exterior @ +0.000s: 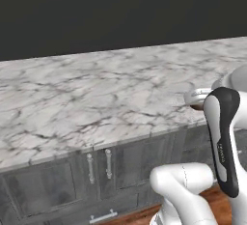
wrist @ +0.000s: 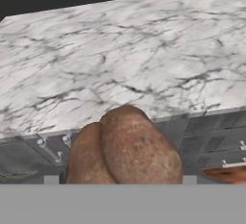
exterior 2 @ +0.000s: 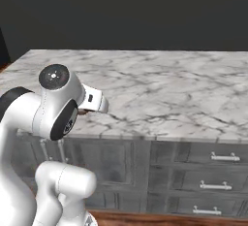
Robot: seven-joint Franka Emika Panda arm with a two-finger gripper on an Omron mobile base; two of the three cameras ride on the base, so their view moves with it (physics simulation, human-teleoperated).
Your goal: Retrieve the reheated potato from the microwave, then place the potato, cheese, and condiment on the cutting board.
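Note:
A large brown potato (wrist: 127, 146) bulges across the bottom middle of the hand view, pressed between my fingers and hiding most of them. My gripper (exterior: 195, 99) is shut on it, held just over the front edge of the marble counter (exterior: 96, 89), and a sliver of brown potato (exterior: 197, 106) peeks out under the hand. From the right base view the hand (exterior 2: 93, 100) sticks out past the arm's big joint, above the counter's near left part. The microwave, the cheese, the condiment and the cutting board are out of view.
The grey-veined marble counter (exterior 2: 169, 89) runs wide in front of a dark wall. Below it are grey cabinet doors with bar handles (exterior: 108, 163) and drawers (exterior 2: 213, 171). A strip of reddish wooden floor (exterior: 219, 197) lies beside the robot's base.

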